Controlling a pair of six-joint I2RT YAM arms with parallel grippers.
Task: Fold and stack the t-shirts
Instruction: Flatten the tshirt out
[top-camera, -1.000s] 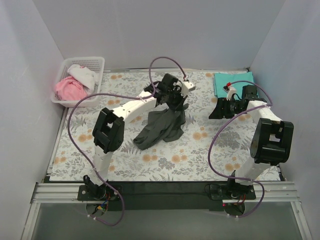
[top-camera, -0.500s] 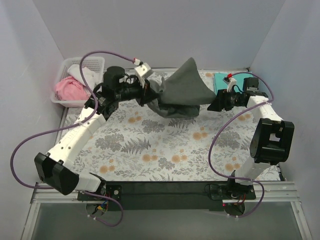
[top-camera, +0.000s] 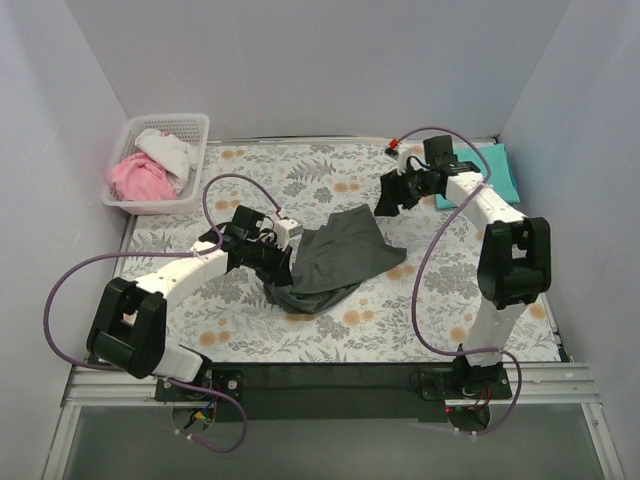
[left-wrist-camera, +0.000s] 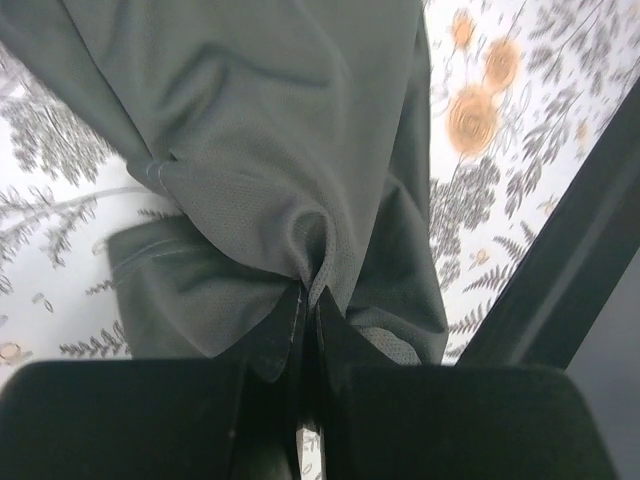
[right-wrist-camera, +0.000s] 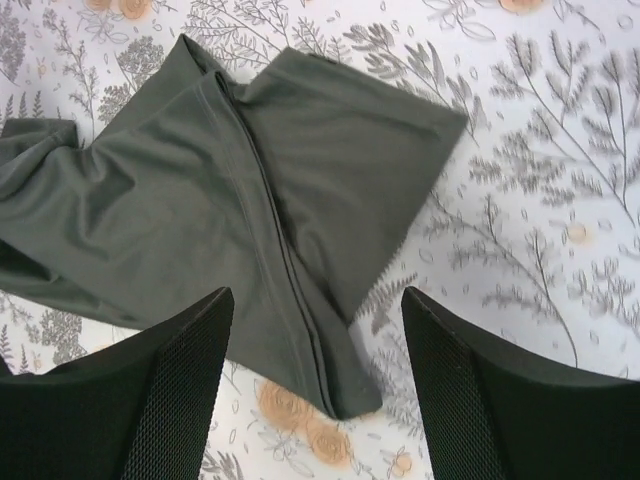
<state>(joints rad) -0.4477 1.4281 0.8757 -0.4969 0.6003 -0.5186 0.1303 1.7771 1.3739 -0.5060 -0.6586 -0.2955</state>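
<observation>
The dark charcoal-grey t-shirt (top-camera: 338, 256) lies crumpled and partly spread on the floral sheet (top-camera: 420, 300) near the middle. My left gripper (top-camera: 286, 262) is at its left edge, shut on a bunched fold of the cloth (left-wrist-camera: 270, 150), which puckers right at the fingertips (left-wrist-camera: 310, 300). My right gripper (top-camera: 388, 198) hovers open above the shirt's far right corner. In the right wrist view the shirt (right-wrist-camera: 200, 200) lies flat below the spread fingers (right-wrist-camera: 180, 380), nothing between them. The folded teal t-shirt (top-camera: 503, 170) sits at the back right, partly behind the right arm.
A white basket (top-camera: 128, 135) with pink and white cloth stands at the back left corner. White walls close in the back and both sides. A dark rail (top-camera: 330, 375) runs along the near edge of the table.
The left arm swung the grey shirt from the back down to the middle of the sheet, still gripping it. The right arm moved left from the teal shirt to over the grey shirt's corner.
</observation>
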